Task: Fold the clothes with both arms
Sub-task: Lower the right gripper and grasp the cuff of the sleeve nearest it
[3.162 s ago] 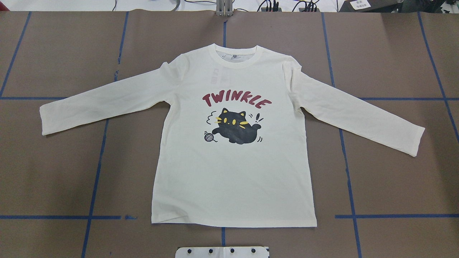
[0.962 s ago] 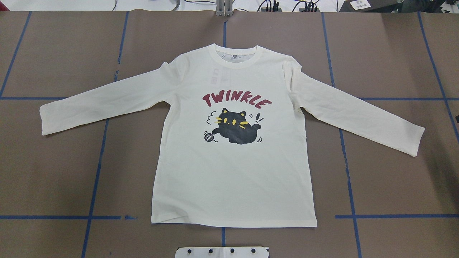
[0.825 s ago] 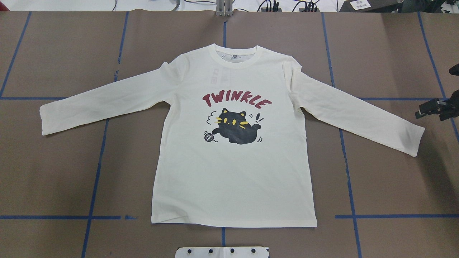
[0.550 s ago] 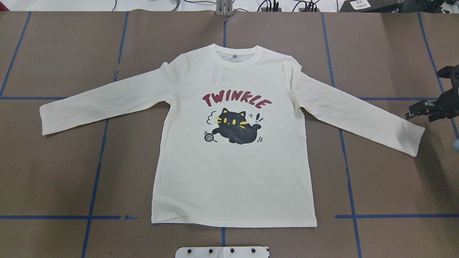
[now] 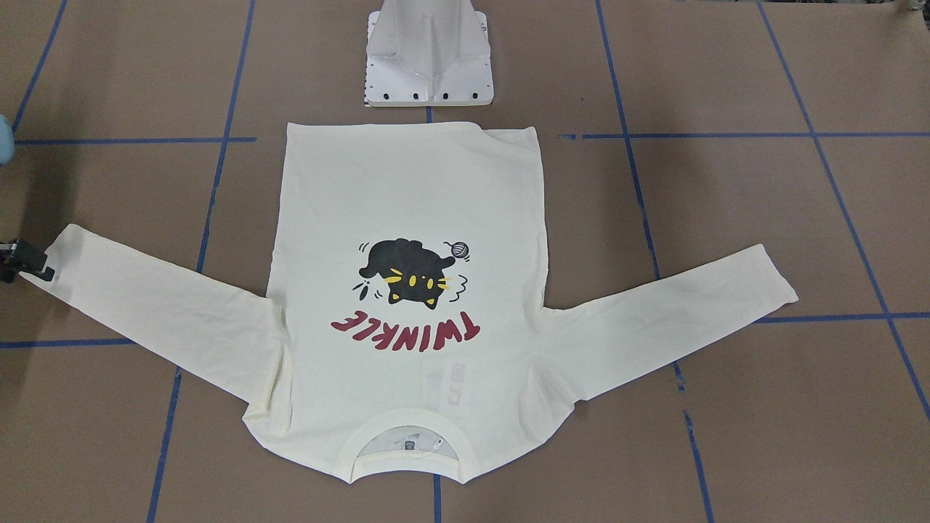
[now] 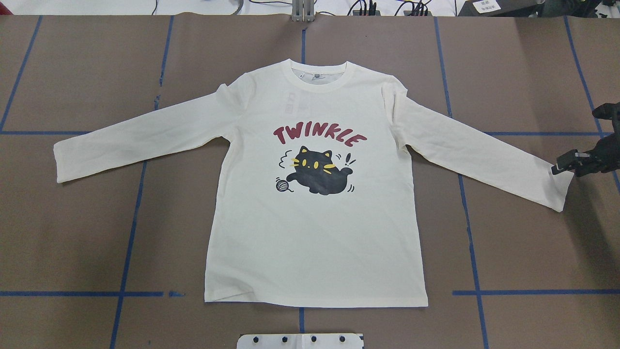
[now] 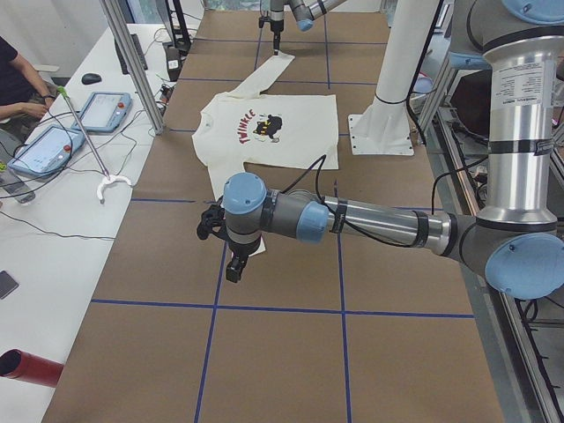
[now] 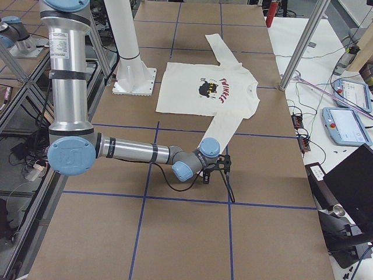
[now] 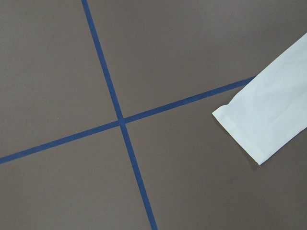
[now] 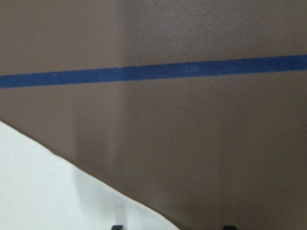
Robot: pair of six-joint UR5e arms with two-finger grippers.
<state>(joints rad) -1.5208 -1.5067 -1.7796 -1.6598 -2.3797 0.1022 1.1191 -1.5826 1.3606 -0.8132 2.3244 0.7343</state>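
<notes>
Swinging in across the worktop within the last second, now sets the right claw, spread wide and empty, at the cuff of the flat T-shirt stretching away from it, likely readying a sleeve grasp; left claw opening: cannot tell.

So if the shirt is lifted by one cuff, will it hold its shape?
Probably not: the T-shirt lies flat as thin cloth, wrinkled at the shoulders, so a lifted cuff would likely drag a sagging sleeve behind it. It looks light, and may slide across the smooth brown table cover rather than stay put.
</notes>
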